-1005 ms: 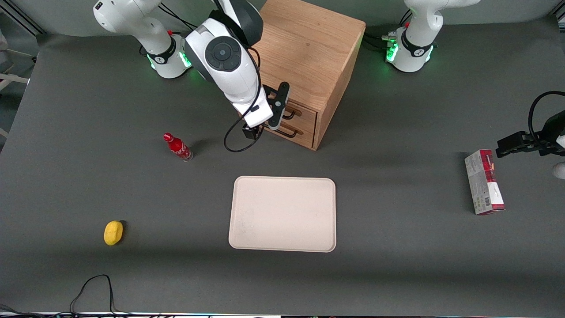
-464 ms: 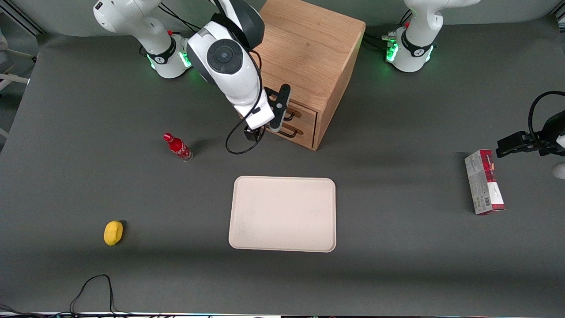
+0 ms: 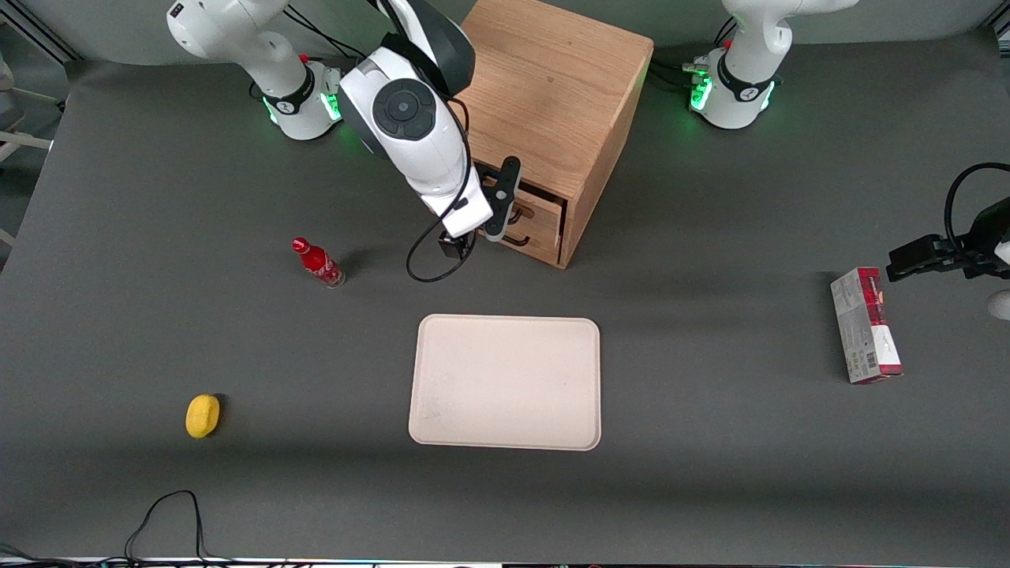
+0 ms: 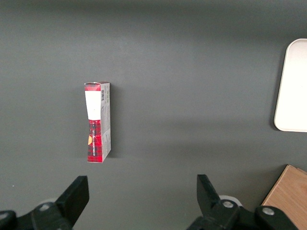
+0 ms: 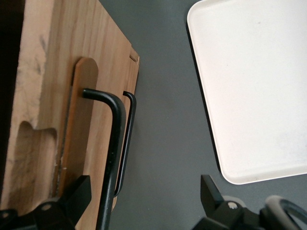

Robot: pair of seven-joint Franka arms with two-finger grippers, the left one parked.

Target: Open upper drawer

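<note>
The wooden cabinet (image 3: 552,87) stands near the arm bases, drawer fronts facing the front camera. The upper drawer (image 3: 543,209) is the top oak front, and the lower drawer (image 3: 536,243) is under it. My right gripper (image 3: 510,207) is right in front of the upper drawer and its handle shows beside the gripper in the front view. In the right wrist view the gripper (image 5: 141,196) is open. The upper drawer's black wire handle (image 5: 112,158) runs between the fingers, close to one fingertip (image 5: 72,196). The lower drawer's thinner handle (image 5: 127,139) shows past it.
A cream tray (image 3: 505,383) lies nearer the front camera than the cabinet and shows in the right wrist view (image 5: 254,86). A red bottle (image 3: 318,263) and a yellow lemon (image 3: 203,416) lie toward the working arm's end. A red and white box (image 3: 865,325) lies toward the parked arm's end.
My gripper has moved slightly toward the front camera and the upper drawer has slid out a little; its handle still shows beside the gripper, as before. The other objects have not moved.
</note>
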